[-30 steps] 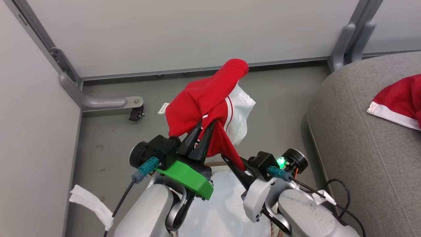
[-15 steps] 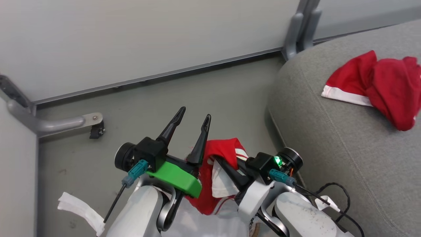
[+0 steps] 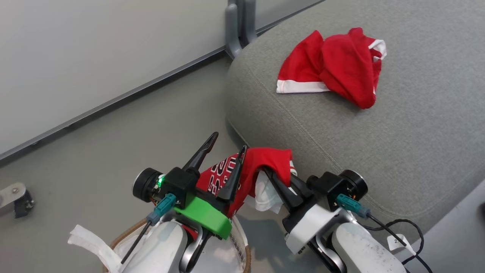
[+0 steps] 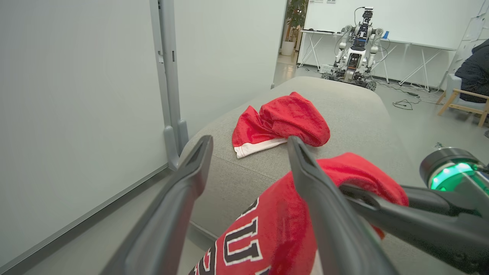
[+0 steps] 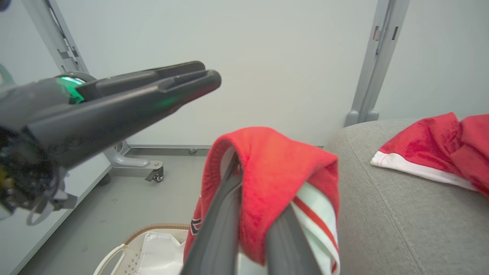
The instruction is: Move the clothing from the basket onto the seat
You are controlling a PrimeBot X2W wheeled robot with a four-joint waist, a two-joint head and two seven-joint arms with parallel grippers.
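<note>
Since 1 second ago the left hand (image 3: pixel 230 141) has let go of the garment (image 3: pixel 261 161). Its 2 fingers now stand wide apart and hold nothing. The head camera has also swung toward the seat (image 3: pixel 398 132).

The right hand (image 3: pixel 271 178) is clamped shut on the garment, which drapes over its fingertips. The cloth is red with white lettering and a white striped panel, and it hangs right beside the left hand's nearer finger. It is in the air just beside the seat's rounded edge, not resting on it.

1 other garment (image 3: pixel 333 64) lies crumpled on the seat, well apart. The basket (image 3: pixel 127 232) sits on the floor below the arms, with a white liner (image 5: pixel 160 252) inside.
</note>
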